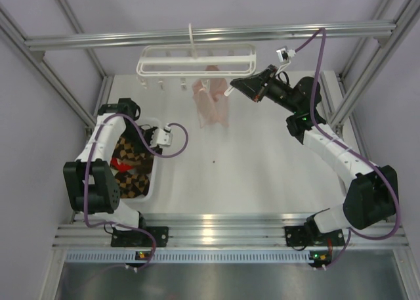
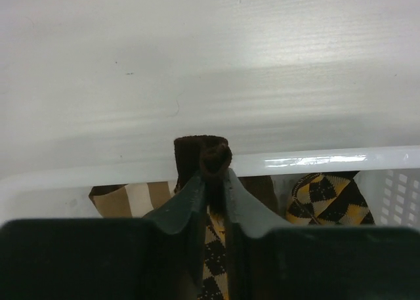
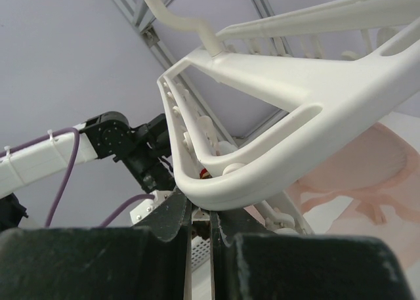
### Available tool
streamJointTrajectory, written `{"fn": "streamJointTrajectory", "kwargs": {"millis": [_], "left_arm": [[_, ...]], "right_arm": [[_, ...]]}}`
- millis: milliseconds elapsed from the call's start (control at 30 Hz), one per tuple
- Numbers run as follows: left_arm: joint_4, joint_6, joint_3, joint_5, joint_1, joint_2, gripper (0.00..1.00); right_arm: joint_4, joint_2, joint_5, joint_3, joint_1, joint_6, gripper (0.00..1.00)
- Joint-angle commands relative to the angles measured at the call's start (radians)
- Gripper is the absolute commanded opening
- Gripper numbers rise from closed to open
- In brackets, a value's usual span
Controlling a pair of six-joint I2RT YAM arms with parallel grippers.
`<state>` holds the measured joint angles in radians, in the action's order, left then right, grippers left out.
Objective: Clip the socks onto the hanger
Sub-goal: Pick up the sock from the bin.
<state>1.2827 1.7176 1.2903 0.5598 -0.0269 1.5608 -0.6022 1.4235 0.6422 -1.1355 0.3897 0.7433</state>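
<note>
Gripping sock at basket rim; hanger overhead.
Left tool clenched on brown sock cuff; right tool fingers nearly together beneath hanger end, grasp cannot be told.

walls: pale lilac | frame: aluminium rails | tabletop: plain white

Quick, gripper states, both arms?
Left gripper: closed on a brown sock.
Right gripper: nearly closed beneath the hanger; grip cannot be told.
</note>
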Motion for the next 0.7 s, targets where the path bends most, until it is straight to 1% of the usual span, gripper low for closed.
{"fn": "streamJointTrajectory", "kwargs": {"millis": [0, 33, 67, 200, 300, 367, 400, 467, 500, 567, 600, 633, 667], "left_arm": [[0.007, -0.006, 0.02, 0.011, 0.015, 0.018, 0.14], [0.007, -0.015, 0.024, 0.018, 0.015, 0.013, 0.02], [0.007, -0.027, 0.032, 0.025, 0.016, -0.001, 0.0], [0.032, -0.09, 0.085, 0.069, 0.016, -0.073, 0.0], [0.012, -0.241, 0.134, 0.139, 0.018, -0.172, 0.0], [-0.015, -0.301, 0.158, 0.167, 0.018, -0.255, 0.0], [-0.046, -0.394, 0.171, 0.193, 0.019, -0.286, 0.0], [-0.113, -0.465, 0.184, 0.219, 0.018, -0.365, 0.0], [-0.135, -0.545, 0.188, 0.248, 0.019, -0.39, 0.0], [-0.184, -0.625, 0.196, 0.288, 0.022, -0.444, 0.0], [-0.201, -0.703, 0.207, 0.329, 0.024, -0.458, 0.0], [-0.238, -0.769, 0.205, 0.348, 0.024, -0.491, 0.0], [-0.337, -0.847, 0.19, 0.365, 0.06, -0.51, 0.0]], "right_arm": [[0.079, 0.015, 0.08, -0.024, -0.003, -0.032, 0.0], [0.081, 0.012, 0.08, -0.024, -0.003, -0.033, 0.0], [0.082, 0.014, 0.079, -0.024, -0.003, -0.038, 0.0], [0.087, 0.011, 0.073, -0.024, -0.002, -0.042, 0.0], [0.096, 0.005, 0.062, -0.026, -0.003, -0.05, 0.0], [0.104, 0.002, 0.057, -0.024, -0.005, -0.059, 0.0], [0.104, 0.0, 0.054, -0.023, -0.003, -0.064, 0.0], [0.107, 0.0, 0.045, -0.021, -0.003, -0.073, 0.0], [0.108, 0.002, 0.043, -0.023, -0.003, -0.074, 0.0], [0.108, 0.006, 0.037, -0.026, -0.005, -0.082, 0.0], [0.107, 0.008, 0.036, -0.027, -0.003, -0.085, 0.0], [0.105, 0.011, 0.03, -0.03, -0.005, -0.09, 0.0], [0.104, 0.014, 0.028, -0.032, -0.003, -0.091, 0.0]]}}
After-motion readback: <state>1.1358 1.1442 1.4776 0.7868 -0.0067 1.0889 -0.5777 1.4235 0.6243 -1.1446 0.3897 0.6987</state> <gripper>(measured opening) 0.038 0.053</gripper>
